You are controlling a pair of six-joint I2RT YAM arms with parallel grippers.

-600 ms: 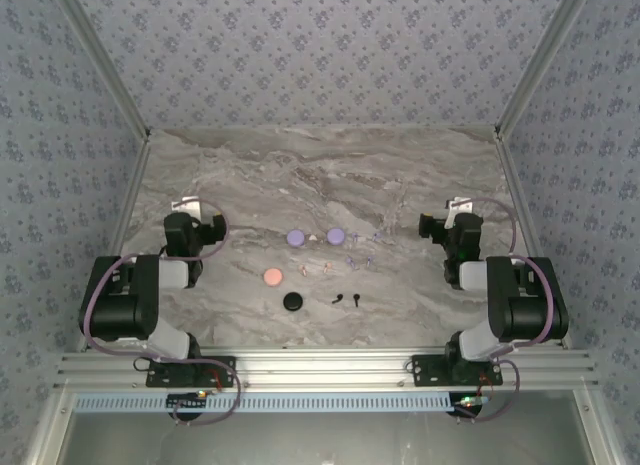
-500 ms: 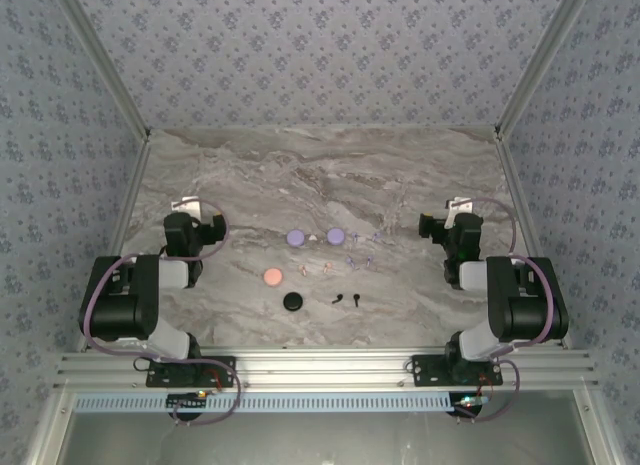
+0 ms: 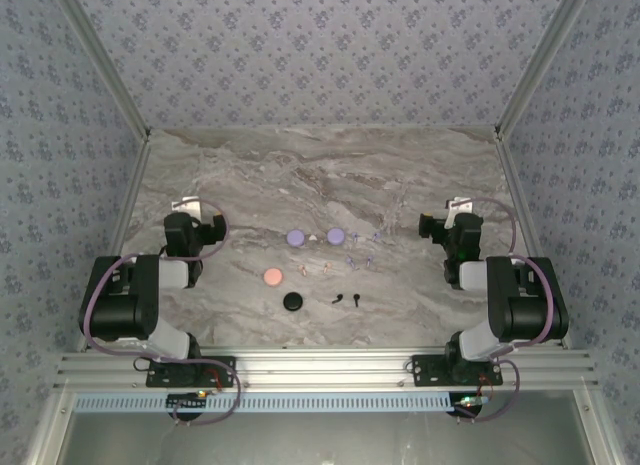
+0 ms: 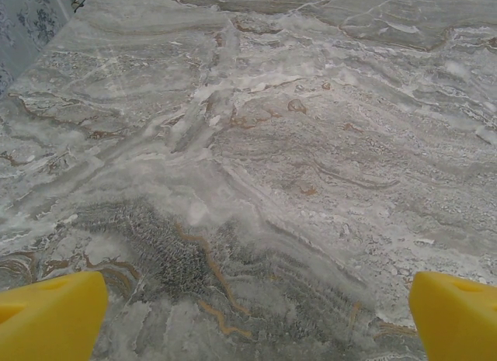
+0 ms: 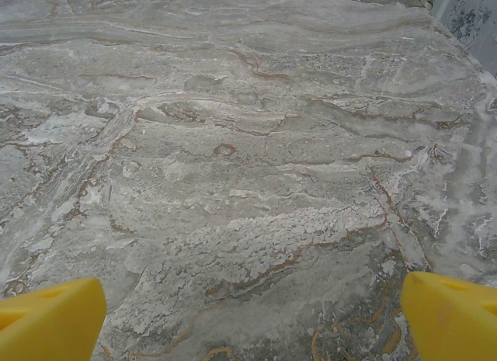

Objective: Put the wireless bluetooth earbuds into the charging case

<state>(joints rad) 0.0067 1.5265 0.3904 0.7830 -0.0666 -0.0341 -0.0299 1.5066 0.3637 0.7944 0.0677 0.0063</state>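
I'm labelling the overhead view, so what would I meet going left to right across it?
left end effector → pink case → black case → black earbuds → right end effector

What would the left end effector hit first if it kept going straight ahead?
Probably the bare marble table: the left end effector points slightly down at it, with the way free up to there. Depth is hard to judge.
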